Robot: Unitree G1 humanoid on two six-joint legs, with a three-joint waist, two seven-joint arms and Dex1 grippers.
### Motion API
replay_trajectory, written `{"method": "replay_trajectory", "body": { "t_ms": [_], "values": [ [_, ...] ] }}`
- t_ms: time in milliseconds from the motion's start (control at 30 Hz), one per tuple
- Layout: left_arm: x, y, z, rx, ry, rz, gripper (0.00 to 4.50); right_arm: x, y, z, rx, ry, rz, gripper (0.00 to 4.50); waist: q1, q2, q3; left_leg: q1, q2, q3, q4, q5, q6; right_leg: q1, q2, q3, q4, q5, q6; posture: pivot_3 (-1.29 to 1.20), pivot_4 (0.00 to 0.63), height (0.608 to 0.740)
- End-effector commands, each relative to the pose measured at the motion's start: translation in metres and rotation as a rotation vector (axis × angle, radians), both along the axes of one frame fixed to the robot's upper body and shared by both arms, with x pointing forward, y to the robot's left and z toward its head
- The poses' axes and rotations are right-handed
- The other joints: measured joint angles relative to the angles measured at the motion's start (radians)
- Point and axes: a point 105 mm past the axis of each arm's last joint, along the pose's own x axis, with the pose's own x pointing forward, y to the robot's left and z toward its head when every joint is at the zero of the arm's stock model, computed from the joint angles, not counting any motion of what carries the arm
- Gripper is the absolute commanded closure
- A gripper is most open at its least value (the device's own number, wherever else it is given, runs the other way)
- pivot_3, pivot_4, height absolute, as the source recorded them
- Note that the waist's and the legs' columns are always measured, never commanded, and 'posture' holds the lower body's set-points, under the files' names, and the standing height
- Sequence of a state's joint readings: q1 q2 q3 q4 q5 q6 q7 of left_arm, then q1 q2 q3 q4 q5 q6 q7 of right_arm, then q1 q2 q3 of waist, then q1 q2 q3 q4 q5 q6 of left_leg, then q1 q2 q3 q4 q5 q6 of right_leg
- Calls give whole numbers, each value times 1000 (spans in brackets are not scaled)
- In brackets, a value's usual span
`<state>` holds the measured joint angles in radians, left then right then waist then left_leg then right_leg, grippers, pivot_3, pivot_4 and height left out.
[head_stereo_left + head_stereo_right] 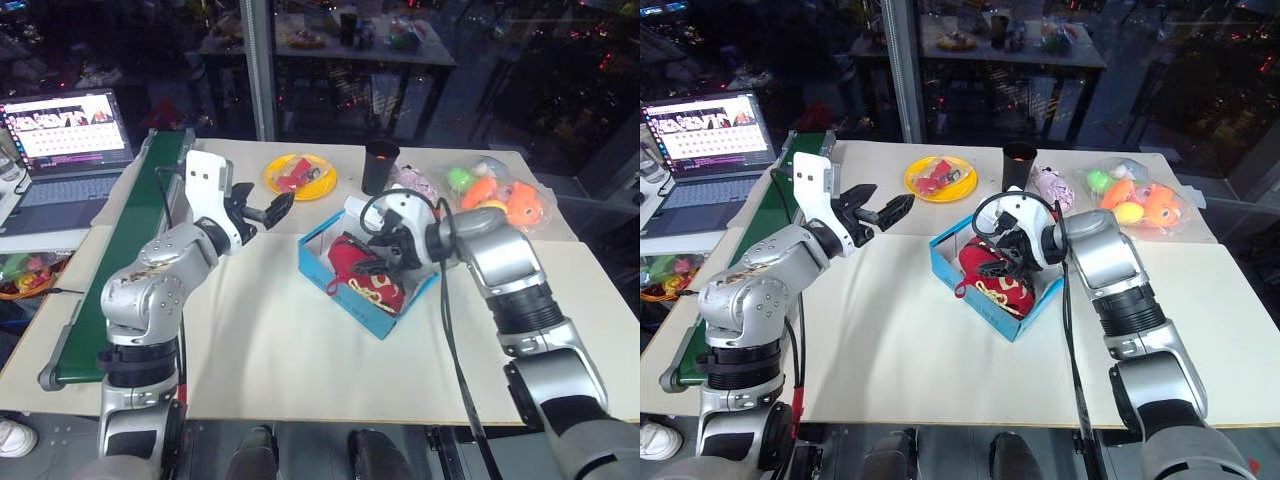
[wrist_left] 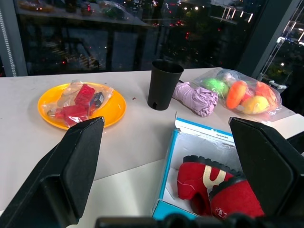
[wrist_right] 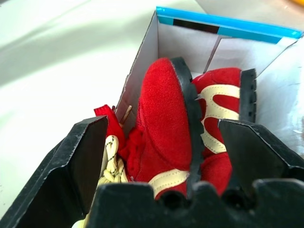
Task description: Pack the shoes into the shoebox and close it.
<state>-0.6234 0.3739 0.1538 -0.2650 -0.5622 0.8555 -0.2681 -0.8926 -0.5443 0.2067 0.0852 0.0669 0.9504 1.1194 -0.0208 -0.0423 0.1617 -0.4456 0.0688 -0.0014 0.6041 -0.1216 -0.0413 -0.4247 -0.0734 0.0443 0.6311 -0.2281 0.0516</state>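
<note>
Right wrist view: open right gripper (image 3: 161, 142) above red fabric shoes (image 3: 171, 137) inside blue cardboard shoebox (image 3: 228, 28); left gripper (image 1: 262, 212) open.

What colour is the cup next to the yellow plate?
The cup is black, clearest in the left wrist view.

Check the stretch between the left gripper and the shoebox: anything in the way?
Bare table lies between the left gripper and the shoebox, as both eye views show.

Two shoes (image 3: 190, 137), one shoebox (image 1: 322, 262), one plate (image 1: 300, 190).
</note>
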Motion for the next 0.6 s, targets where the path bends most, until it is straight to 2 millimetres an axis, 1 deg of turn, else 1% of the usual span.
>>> {"method": "replay_trajectory", "body": {
  "t_ms": [33, 67, 167, 200, 300, 400, 433, 600],
  "values": [
    [-3, -3, 14, -1, -56, -18, 0, -2, 0, 35, 59, -79, 6, 588, 0, 0, 0, 0, 0, 0, 0, 0, 0, 0, 0, 0, 0, 0, 0, 0, 150, 736],
    [-3, -3, 14, 0, -55, -18, 0, 0, 0, 38, 69, -87, 1, 762, 0, 0, 0, 0, 0, 0, 0, 0, 0, 0, 0, 0, 0, 0, 0, 0, 150, 736],
    [-2, -3, 13, 5, -51, -23, 0, 6, 3, 40, 85, -112, -4, 1841, 0, 0, 0, 0, 0, 0, 1, 0, 0, 0, 0, 0, 0, 0, 0, 0, 150, 736],
    [-3, -4, 13, 14, -49, -31, 0, 9, 5, 39, 87, -118, -4, 2102, 1, 0, 0, 0, 0, 0, 1, 0, 0, 0, 0, 0, 0, 0, 0, 0, 150, 736],
    [-7, -6, 12, 39, -44, -65, 0, 15, 7, 34, 93, -124, -6, 3169, 2, 0, 0, 0, 0, 0, 1, 0, 0, 0, 0, 0, 0, 0, 1, 0, 150, 736],
    [-21, -6, 8, 108, -32, -151, 0, 17, 8, 30, 90, -120, 7, 4264, 2, 1, 2, -1, 0, 0, 1, 0, 0, 0, 0, 0, 0, 1, 0, 0, 150, 736],
    [-26, -5, 7, 130, -24, -177, 0, 17, 8, 28, 87, -116, 12, 4458, 2, 1, 2, -1, 0, 0, 1, 0, 0, 0, 0, 0, 0, 1, 0, 0, 150, 736],
    [-47, 1, -1, 237, 17, -286, 0, 20, 5, 19, 73, -102, 15, 4458, 1, 3, 5, -1, 0, 0, 0, 0, 0, -1, 0, 0, 0, 1, 0, 0, 150, 736]
  ]
}}
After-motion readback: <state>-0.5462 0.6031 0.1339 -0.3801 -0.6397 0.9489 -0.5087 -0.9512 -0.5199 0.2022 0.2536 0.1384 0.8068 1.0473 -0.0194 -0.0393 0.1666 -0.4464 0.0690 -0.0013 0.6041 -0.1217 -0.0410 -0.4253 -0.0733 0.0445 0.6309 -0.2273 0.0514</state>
